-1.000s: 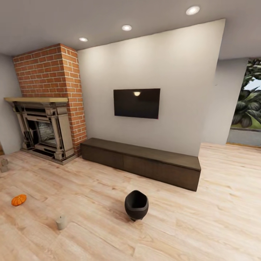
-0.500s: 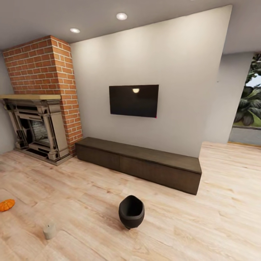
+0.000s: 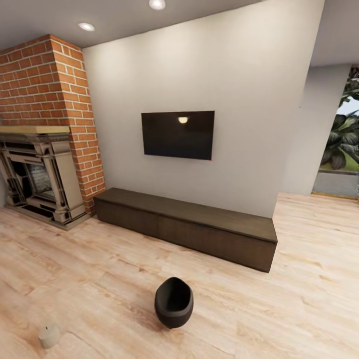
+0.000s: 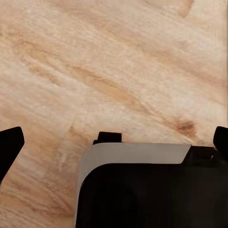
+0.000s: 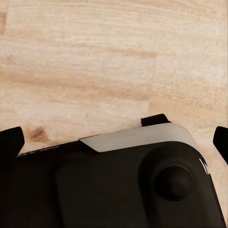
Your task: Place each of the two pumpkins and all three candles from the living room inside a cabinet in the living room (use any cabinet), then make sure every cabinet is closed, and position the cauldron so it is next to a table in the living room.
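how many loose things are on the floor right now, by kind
cauldron: 1
candle: 1
total: 2

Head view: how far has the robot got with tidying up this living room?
It looks barely started. The long cabinet under the TV has its fronts shut, which fits the goal. Nothing is in hand: both wrist views look down at bare floor. Left to do: a candle stands on the floor, and the cauldron sits in the open with no table in sight.
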{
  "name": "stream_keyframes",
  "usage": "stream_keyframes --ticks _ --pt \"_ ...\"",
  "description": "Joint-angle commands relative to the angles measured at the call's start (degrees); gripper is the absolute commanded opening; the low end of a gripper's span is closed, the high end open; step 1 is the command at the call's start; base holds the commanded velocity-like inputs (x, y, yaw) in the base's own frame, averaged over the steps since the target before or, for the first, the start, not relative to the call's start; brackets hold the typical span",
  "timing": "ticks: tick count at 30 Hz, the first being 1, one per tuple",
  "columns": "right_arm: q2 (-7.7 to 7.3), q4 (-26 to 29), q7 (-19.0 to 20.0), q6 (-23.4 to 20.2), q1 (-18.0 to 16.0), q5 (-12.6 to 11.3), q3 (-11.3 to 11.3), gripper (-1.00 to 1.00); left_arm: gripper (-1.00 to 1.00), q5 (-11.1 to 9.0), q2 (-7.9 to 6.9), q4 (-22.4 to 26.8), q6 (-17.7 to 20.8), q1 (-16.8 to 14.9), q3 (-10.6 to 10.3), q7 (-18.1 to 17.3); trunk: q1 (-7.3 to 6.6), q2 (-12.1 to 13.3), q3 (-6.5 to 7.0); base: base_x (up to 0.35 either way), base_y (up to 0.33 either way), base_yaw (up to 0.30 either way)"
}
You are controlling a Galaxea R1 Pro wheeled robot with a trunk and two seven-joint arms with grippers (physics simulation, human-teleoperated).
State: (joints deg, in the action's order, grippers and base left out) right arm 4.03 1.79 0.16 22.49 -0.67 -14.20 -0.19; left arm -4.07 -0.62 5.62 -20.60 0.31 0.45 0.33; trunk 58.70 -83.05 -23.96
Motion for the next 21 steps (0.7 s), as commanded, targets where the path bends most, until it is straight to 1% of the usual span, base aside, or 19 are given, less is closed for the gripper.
stream_keyframes --ticks 1,11,16,21 --pt "0.01 -0.04 0.02 0.18 -0.03 -0.25 0.01 1.00 1.00 -0.42 0.00 0.09 -0.05 0.00 -0.01 -0.07 0.03 -0.02 -0.15 0.298 -0.010 -0.050" --pt "0.07 0.00 0.02 0.20 -0.03 -0.21 0.01 1.00 1.00 -0.42 0.00 0.09 -0.08 0.04 -0.01 -0.07 0.03 -0.02 -1.09 0.293 -0.002 -0.011" --pt "0.10 0.04 0.02 0.24 -0.03 -0.21 0.01 1.00 1.00 -0.08 0.06 0.16 -0.06 0.00 -0.10 -0.07 0.03 -0.02 -1.54 0.287 0.000 0.000" --pt "0.03 -0.23 0.08 -0.93 -0.03 0.25 0.35 1.00 1.00 0.20 0.46 0.92 0.02 -0.05 -0.33 -0.41 0.03 -0.02 -1.67 0.111 0.000 0.000"
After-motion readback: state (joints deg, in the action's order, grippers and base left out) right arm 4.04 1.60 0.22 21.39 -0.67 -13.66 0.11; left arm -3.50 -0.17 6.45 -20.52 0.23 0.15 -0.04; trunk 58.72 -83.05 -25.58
